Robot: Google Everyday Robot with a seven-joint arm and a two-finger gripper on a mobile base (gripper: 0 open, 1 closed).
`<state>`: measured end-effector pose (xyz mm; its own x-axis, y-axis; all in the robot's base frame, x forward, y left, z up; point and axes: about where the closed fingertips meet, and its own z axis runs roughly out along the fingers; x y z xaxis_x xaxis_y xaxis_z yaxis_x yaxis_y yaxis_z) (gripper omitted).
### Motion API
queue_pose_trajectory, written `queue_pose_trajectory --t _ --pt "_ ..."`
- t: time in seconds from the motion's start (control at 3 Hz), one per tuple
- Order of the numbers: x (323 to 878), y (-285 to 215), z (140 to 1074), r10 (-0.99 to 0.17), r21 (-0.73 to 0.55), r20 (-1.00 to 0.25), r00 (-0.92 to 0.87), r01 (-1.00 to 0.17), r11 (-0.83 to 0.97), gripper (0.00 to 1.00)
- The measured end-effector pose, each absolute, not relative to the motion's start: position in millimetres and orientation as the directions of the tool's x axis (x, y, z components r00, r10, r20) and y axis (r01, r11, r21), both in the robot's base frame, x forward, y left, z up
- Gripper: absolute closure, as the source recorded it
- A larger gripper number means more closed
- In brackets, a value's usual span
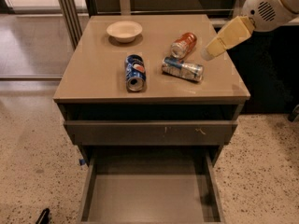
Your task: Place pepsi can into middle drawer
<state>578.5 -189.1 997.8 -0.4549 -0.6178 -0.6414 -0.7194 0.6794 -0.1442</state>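
Observation:
The pepsi can (135, 72), dark blue with a red-and-white logo, lies on its side on the cabinet top (98, 73), silver end towards the front. The middle drawer (149, 192) is pulled open below, and its flat grey floor is bare. My gripper (216, 45), cream-coloured on a white arm, hovers over the right rear part of the cabinet top. It is to the right of the orange-red can and well to the right of the pepsi can. It touches nothing.
An orange-red can (183, 45) and a silver-and-light-blue can (182, 69) lie on their sides right of the pepsi can. A pale bowl (124, 31) stands at the back left. The drawer with a scratched front (149, 132) sits above the open one. Speckled floor surrounds the cabinet.

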Motion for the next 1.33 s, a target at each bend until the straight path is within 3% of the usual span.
queue_pose_trajectory --t 0.33,1.33 --pt "572.8 -190.5 994.1 -0.565 -0.093 -0.667 -0.485 -0.699 0.709 0.0" --pt "601.8 -71.3 968.3 -0.602 0.057 -0.668 -0.438 -0.836 0.546 0.0"
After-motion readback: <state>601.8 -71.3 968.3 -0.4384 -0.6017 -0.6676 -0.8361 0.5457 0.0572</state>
